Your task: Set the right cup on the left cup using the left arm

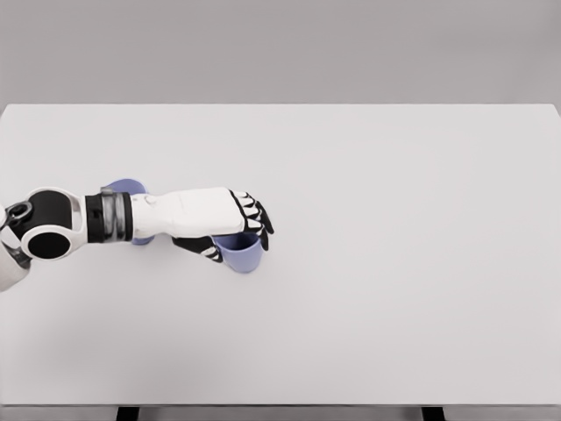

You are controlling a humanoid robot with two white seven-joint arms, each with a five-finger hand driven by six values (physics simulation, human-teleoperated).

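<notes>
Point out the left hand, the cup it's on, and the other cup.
left hand [230, 219]: head view, back of hand.
right cup [240, 254]: head view, front wall.
left cup [125, 187]: head view, visible rim.

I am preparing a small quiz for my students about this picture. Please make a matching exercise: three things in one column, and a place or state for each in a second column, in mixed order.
Things:
1. left hand
2. right cup
3. left cup

Places or states:
A. partly hidden behind the forearm
B. closed around a cup
C. held by the fingers, on the table

Pairs: 1-B, 2-C, 3-A
</notes>
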